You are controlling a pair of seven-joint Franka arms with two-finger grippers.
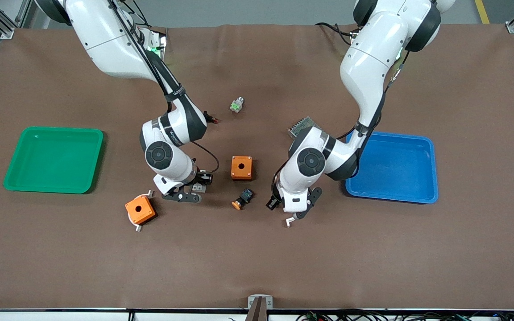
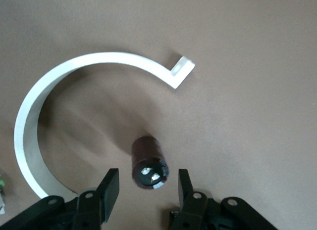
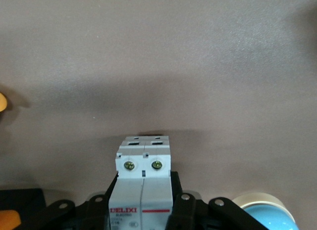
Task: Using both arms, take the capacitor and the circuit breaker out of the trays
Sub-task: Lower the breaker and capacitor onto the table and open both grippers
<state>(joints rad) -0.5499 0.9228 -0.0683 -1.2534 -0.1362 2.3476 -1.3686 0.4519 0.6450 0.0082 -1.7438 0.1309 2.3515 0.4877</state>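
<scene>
In the left wrist view the capacitor [image 2: 148, 163], a tiny dark cylinder with a shiny end, lies on the brown mat between my left gripper's [image 2: 147, 186] open fingers [image 2: 110, 188], which do not touch it. In the front view my left gripper [image 1: 277, 205] is low over the mat beside the blue tray, and the capacitor is mostly hidden under it. My right gripper [image 3: 143, 195] is shut on the white-grey breaker [image 3: 143, 178]. In the front view my right gripper [image 1: 200, 182] holds the breaker [image 1: 197, 188] low at the mat between the two orange boxes.
A green tray [image 1: 54, 158] lies toward the right arm's end, a blue tray [image 1: 395, 167] toward the left arm's end. Between them lie two orange boxes [image 1: 242, 167] [image 1: 140, 209], a black-blue button with an orange cap [image 1: 242, 199], and a curved white clamp [image 2: 74, 89] next to the capacitor.
</scene>
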